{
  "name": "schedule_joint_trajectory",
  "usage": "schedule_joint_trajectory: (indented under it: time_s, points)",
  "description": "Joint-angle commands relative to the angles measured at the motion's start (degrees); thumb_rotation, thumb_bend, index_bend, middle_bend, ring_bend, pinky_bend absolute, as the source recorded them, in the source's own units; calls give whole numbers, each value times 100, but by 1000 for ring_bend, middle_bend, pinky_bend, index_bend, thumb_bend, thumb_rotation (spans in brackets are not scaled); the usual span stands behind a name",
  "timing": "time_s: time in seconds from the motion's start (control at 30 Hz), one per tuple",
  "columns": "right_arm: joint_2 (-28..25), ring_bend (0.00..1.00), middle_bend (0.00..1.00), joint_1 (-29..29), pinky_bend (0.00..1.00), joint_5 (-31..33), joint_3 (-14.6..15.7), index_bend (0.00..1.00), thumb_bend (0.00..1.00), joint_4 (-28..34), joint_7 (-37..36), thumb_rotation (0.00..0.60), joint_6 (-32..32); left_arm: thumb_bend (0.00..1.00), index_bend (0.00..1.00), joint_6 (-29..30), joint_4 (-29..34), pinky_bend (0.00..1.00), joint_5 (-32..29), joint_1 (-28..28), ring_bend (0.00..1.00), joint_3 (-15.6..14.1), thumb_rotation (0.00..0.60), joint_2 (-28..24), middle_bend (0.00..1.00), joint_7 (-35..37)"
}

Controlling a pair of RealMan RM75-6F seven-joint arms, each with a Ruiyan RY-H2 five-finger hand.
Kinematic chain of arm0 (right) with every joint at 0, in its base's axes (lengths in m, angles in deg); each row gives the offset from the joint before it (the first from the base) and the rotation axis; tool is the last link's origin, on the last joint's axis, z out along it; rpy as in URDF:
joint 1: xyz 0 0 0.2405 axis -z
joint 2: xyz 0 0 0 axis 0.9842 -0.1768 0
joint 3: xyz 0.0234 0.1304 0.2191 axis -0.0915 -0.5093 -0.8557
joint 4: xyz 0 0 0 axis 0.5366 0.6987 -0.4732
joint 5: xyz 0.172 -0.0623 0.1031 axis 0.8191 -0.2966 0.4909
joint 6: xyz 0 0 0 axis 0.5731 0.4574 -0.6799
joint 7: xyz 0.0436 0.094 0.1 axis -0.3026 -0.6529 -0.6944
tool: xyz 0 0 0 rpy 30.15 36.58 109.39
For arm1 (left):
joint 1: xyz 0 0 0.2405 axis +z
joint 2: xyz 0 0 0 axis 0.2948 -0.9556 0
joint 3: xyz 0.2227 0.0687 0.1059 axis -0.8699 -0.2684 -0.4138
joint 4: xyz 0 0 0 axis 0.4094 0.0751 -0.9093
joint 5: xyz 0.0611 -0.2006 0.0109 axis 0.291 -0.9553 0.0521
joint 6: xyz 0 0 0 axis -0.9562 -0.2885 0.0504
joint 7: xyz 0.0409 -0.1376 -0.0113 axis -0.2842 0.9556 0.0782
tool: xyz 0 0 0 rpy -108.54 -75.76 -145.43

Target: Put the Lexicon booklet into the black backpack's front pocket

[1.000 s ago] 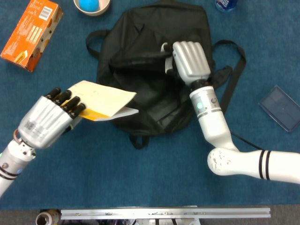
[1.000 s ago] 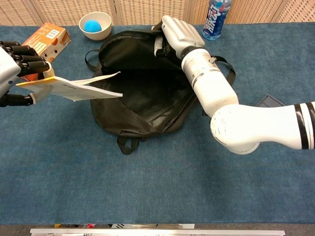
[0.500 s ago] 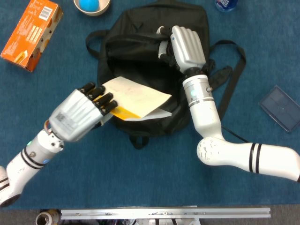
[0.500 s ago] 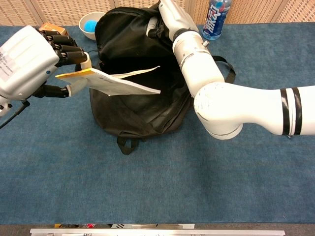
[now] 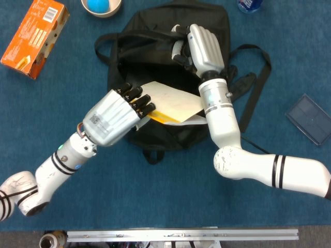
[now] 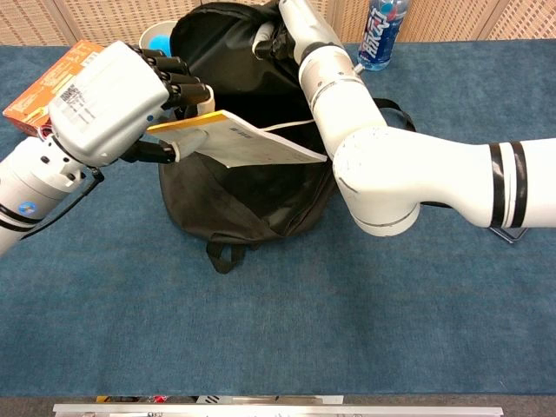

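The black backpack (image 5: 155, 62) (image 6: 234, 187) lies mid-table with its front pocket pulled open. My right hand (image 5: 204, 47) (image 6: 287, 22) grips the pocket's upper flap and holds it lifted. My left hand (image 5: 115, 116) (image 6: 117, 100) holds the Lexicon booklet (image 5: 173, 101) (image 6: 239, 143), a cream and yellow booklet, by its near end. The booklet's far end reaches over the open pocket toward my right forearm, nearly level. Whether its tip is inside the pocket I cannot tell.
An orange box (image 5: 33, 36) (image 6: 43, 87) lies at the back left. A bowl with a blue ball (image 5: 101, 6) (image 6: 155, 39) stands behind the backpack. A bottle (image 6: 378, 35) stands at the back right. A dark flat case (image 5: 310, 119) lies at the right.
My left hand has carried the booklet rightward and up, from left of the backpack to over its open pocket. My right hand has lifted the flap higher.
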Motion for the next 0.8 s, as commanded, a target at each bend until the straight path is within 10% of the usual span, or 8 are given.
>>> schedule_joint_trajectory:
  time_s: [0.03,0.8]
  points:
    - [-2,632,620,-36,782,62,-42,705,865,22,-48,600,17,361,680,-89,-190,558,-84,-91,497,13,600,209,611,-33]
    - [20,634,620,-247,782,325,-135,705,866,97,-256,600,-174,358,678,-283,-1646,557,-1028,-110,497,210,600,1522,613,-1278]
